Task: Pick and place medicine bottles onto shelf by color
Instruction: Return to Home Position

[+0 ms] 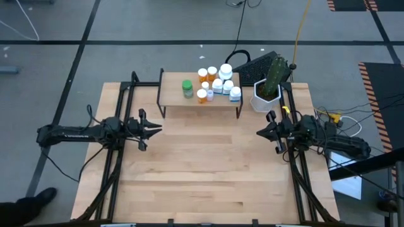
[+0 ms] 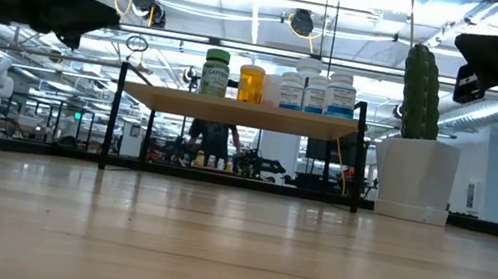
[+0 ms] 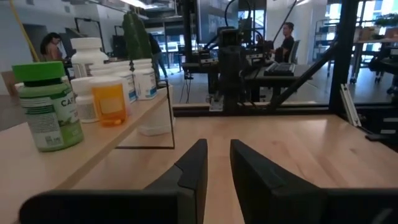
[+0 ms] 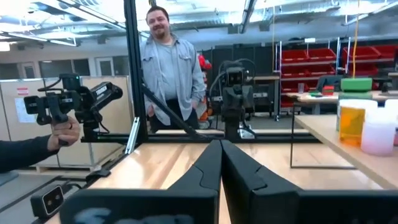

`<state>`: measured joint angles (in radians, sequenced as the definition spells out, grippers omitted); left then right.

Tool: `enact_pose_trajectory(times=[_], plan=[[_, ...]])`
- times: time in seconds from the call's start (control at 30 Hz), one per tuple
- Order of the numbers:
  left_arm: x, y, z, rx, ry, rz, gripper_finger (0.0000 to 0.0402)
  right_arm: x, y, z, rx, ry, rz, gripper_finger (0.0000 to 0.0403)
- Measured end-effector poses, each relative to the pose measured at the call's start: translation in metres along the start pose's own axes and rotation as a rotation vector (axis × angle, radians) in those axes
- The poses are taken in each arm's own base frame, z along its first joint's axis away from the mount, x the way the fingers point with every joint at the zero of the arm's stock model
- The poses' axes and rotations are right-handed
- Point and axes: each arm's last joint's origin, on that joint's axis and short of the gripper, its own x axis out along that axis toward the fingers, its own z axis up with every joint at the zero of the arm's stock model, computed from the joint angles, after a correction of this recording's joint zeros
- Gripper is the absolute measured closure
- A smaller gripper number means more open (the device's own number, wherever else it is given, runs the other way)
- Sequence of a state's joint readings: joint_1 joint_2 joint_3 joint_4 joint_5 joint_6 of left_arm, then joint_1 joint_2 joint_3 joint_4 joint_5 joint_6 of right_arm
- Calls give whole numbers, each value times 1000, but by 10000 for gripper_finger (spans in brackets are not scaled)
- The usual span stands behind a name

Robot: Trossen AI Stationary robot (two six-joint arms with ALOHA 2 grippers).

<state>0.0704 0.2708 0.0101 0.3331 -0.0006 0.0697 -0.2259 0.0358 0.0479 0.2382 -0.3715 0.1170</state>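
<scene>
Pot: a white hexagonal plant pot [image 1: 264,99] stands on the worktop [image 1: 202,170], just beside the shelf's right end and beyond the right hand.
In the pot: a green cactus [image 1: 275,74], leaning a little.
Behind the pot: a dark chair [image 1: 252,65], past the worktop's far edge.
Shelf: the shelf [image 1: 172,96] sits at the far middle of the worktop and carries every one of the medicine bottles [image 1: 218,86] in view.
On the shelf: the green bottle [image 1: 187,88] stands alone toward the left. The orange bottles [image 1: 202,74] are in the middle and the white bottles [image 1: 226,70] cluster at the right. A tiny purple bottle [image 1: 209,94] stands among them.
Left hand: the left hand [image 1: 158,128] is over the worktop's left side, close to the shelf's near left corner. Its fingers have a narrow gap and hold nothing.
Right hand: the right hand [image 1: 257,133] is over the right side, fingers pressed together and empty.
Room: a person [image 4: 166,68] stands beyond the worktop. A second person's sleeve [image 4: 25,152] reaches in, holding a camera rig [image 4: 74,102].
</scene>
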Motion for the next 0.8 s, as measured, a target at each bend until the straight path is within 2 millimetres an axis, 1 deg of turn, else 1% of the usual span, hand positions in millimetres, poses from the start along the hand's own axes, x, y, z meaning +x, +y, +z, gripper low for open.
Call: enact_pose_trajectory(times=[0.27, 0.4, 0.47, 0.57, 0.8], plan=[[-17, 0, -2, 8, 2, 1, 332, -2, 0, -6, 47, 44, -11, 401], [-17, -1, -6, 19, 49, -8, 332, -2, 0, -7, 52, 51, -14, 401], [-17, 0, -7, 28, 58, -4, 332, -2, 0, -5, 45, 34, -11, 401], [-17, 0, -7, 51, 62, 4, 332, -2, -1, -7, 52, 55, -16, 401], [-14, 0, -12, 28, 117, 7, 332, -2, -1, -8, 48, 69, -15, 401]])
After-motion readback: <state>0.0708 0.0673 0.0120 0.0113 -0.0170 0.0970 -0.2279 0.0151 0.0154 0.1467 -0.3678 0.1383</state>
